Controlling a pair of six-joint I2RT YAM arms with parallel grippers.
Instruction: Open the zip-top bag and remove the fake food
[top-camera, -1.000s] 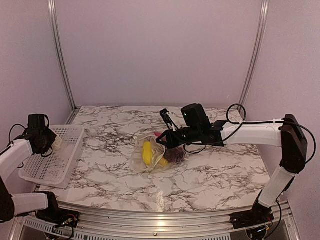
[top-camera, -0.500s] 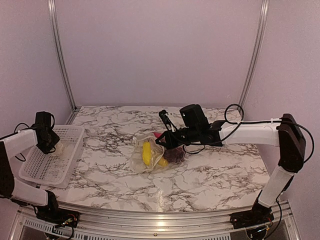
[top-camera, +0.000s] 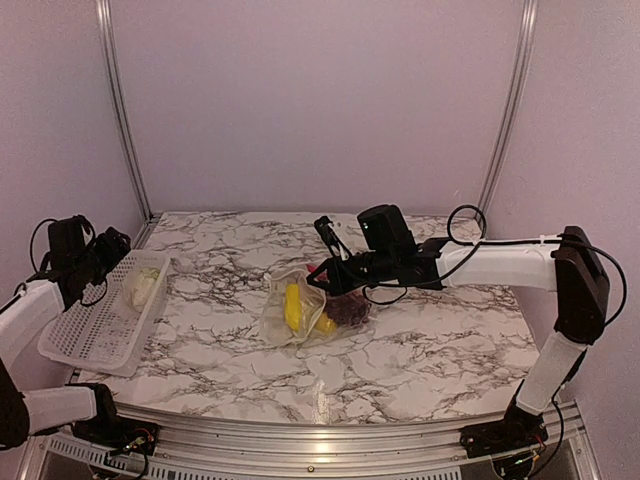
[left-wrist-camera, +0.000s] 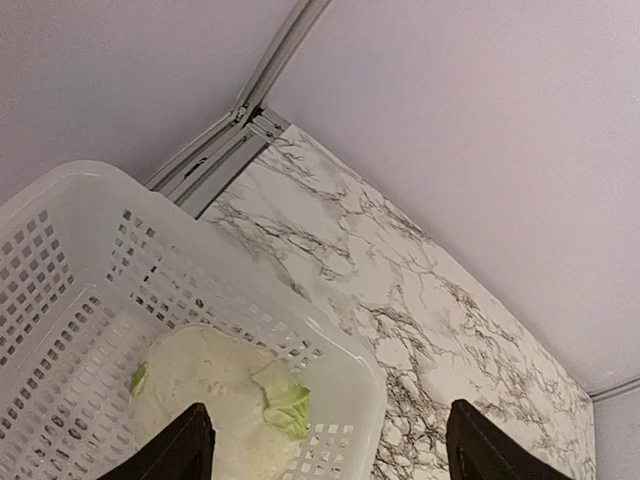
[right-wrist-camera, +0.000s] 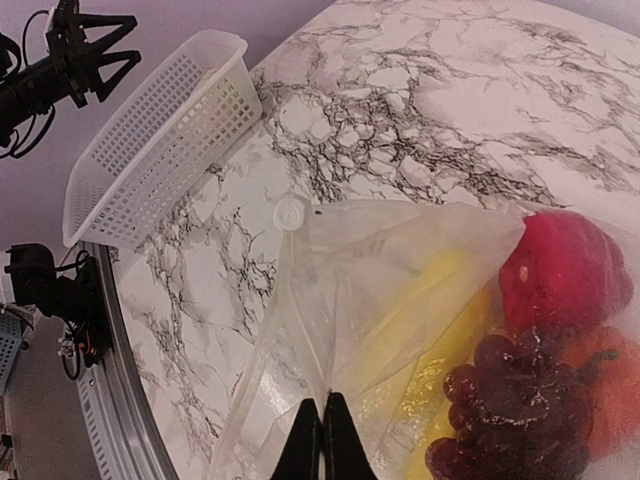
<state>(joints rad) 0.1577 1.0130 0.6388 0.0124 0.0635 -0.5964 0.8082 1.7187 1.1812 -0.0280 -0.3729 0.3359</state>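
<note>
R gripper (right-wrist-camera: 323, 432) pinching crinkly clear zip-top bag (right-wrist-camera: 380, 290); L gripper (left-wrist-camera: 325, 450) spread, empty.
Only your R wrist cam shows pinch; L cam: knobbly lump (left-wrist-camera: 210, 385) in lattice basket (left-wrist-camera: 300, 330).

Light: I read soft, even, pinkish, no hard shadows | glare: mild sheen on table (top-camera: 330, 375), zip-top bag (right-wrist-camera: 360, 290) | focus: sharp throughout

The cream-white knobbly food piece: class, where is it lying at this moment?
Top view: the cream-white piece lies at the far end of the white basket on the table's left side, beneath the open left tool.
</note>
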